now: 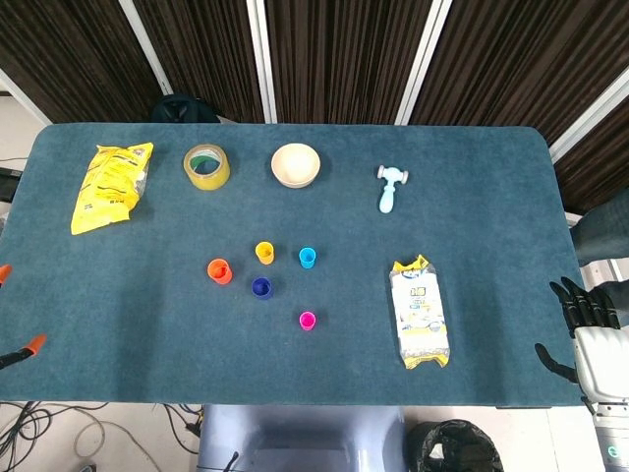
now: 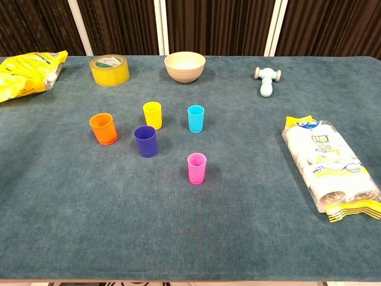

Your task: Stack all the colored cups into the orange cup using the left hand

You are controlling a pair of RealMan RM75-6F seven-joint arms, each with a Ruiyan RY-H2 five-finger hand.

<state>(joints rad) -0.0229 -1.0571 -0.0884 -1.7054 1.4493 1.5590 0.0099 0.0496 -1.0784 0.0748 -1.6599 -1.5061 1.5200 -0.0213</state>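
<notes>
**A:** Take the head view first. Your orange cup (image 1: pixel 219 270) stands upright on the blue felt table (image 1: pixel 98 295), leftmost of the cluster. The yellow cup (image 1: pixel 264 252), dark blue cup (image 1: pixel 260 287), cyan cup (image 1: pixel 308 258) and pink cup (image 1: pixel 308 320) stand apart around it, none nested, so I'd judge the stacking not begun.

**B:** And my hands?

**A:** Your right hand (image 1: pixel 588 329) sits off the table's right edge, dark fingers apart, holding nothing. Of your left hand (image 1: pixel 20 349) only orange tips poke in at the left edge, but they stand well apart, so it is open.

**B:** The chest view?

**A:** No hands there. The cups read as smooth, slightly tapered plastic, mouths up, which should suit nesting. The dark blue one is nearest the orange, just beside it. Behind sit a glossy tape roll (image 2: pixel 109 69), a matte beige bowl (image 2: pixel 185 66) and a pale toy hammer (image 2: pixel 265 79); crinkly packets lie at either side, a yellow bag (image 2: pixel 27 72) and a white packet (image 2: pixel 330 169).
</notes>
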